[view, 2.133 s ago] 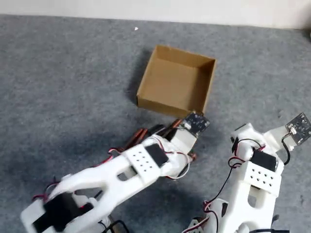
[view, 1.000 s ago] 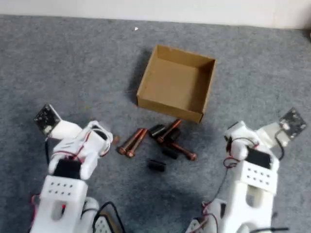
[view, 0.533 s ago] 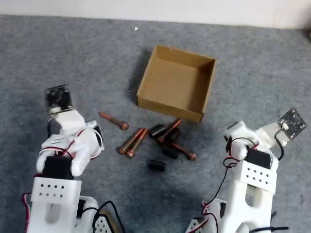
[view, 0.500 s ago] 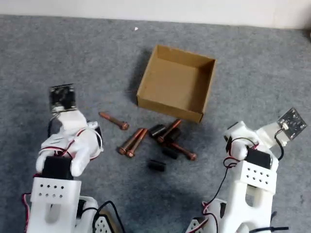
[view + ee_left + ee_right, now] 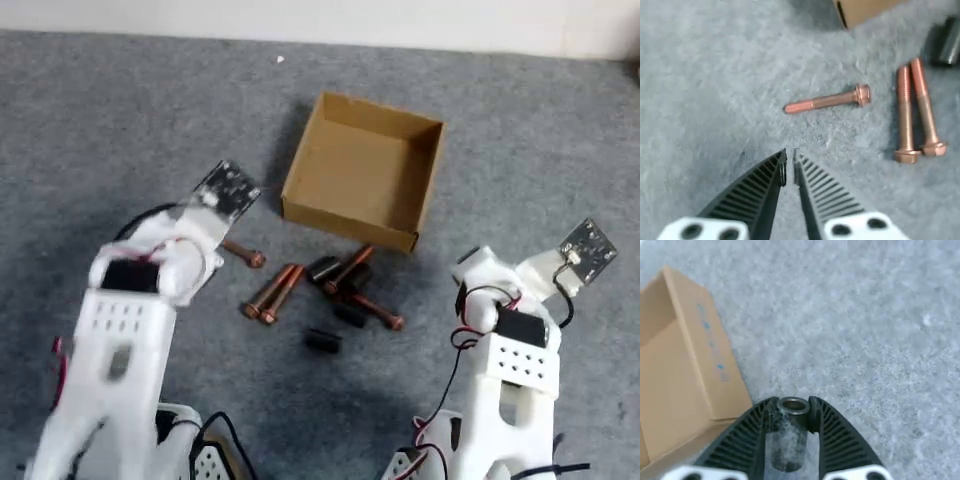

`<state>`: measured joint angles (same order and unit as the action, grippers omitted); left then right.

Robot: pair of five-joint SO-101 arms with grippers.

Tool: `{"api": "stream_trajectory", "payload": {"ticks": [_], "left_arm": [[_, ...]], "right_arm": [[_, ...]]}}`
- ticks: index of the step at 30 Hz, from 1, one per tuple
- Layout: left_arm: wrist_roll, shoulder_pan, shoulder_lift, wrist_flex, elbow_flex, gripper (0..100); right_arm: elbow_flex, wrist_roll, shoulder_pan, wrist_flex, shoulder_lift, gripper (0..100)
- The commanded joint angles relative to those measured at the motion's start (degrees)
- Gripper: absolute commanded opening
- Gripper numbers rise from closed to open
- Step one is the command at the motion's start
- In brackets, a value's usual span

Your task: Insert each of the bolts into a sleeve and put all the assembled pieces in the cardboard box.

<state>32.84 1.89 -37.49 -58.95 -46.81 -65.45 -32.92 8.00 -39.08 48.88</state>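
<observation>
High view, left to right: a lone bolt (image 5: 245, 256) lay on the grey counter (image 5: 100, 130) at 10 o'clock of the paired bolts (image 5: 270, 293). Loose sleeves (image 5: 322, 268) and further bolts (image 5: 378, 312) lay at 6 o'clock of the cardboard box (image 5: 340, 222). Left wrist view: the left gripper (image 5: 789, 164), jaws all but closed and empty, hung above the counter near the lone bolt. Right wrist view: the right gripper (image 5: 791, 407) was clamped on a black sleeve (image 5: 788, 440), apart from the cardboard box.

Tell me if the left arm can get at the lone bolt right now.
Probably yes: the left gripper sits just short of the lone bolt, with bare carpet between them. Its jaws are shut, so they must open first.
</observation>
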Motion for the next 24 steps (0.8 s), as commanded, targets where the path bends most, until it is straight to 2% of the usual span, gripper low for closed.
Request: {"api": "stream_trajectory", "payload": {"ticks": [1,4,9,15,24], "left_arm": [[10.55,-0.66,16.75,-2.46,12.62,14],[16.18,-1.71,24.66,-5.8,19.3,20],[27.08,-4.97,33.98,-11.08,27.91,19],[31.65,-7.96,44.97,-11.69,36.0,18],[34.9,-8.13,58.77,-11.69,45.49,18]], "right_arm": [[0.22,-0.26,-1.45,2.24,1.63,0.3],[0.22,-0.26,-1.45,2.33,1.63,0.3],[0.22,-0.26,-1.45,2.33,1.63,0.3],[0.22,-0.26,-1.45,2.33,1.63,0.3],[0.22,-0.26,-1.63,2.33,1.63,0.3]]}}
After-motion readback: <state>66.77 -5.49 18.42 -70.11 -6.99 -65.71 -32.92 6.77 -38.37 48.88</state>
